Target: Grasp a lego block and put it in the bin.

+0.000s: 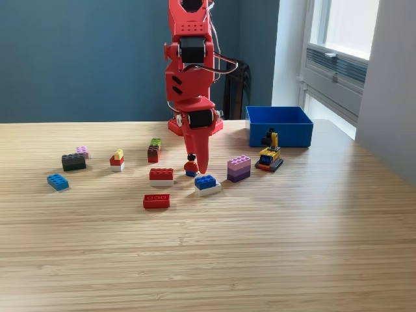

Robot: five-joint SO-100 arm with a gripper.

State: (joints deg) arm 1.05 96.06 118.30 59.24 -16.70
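My red gripper (201, 168) points straight down over the middle of the table, its tip just behind the blue-on-white lego block (207, 184). Its jaws are partly open with nothing between them. It stands just to the exterior view's right of a small red minifigure (190, 166) and partly covers it. The blue bin (279, 134) sits at the back right, away from the gripper.
Around the gripper lie a red-on-white block (161, 176), a flat red block (156, 201) and a purple block (238, 168). A yellow vehicle (269, 156) stands in front of the bin. Several more blocks, among them a black one (73, 161) and a blue one (57, 181), lie to the left.
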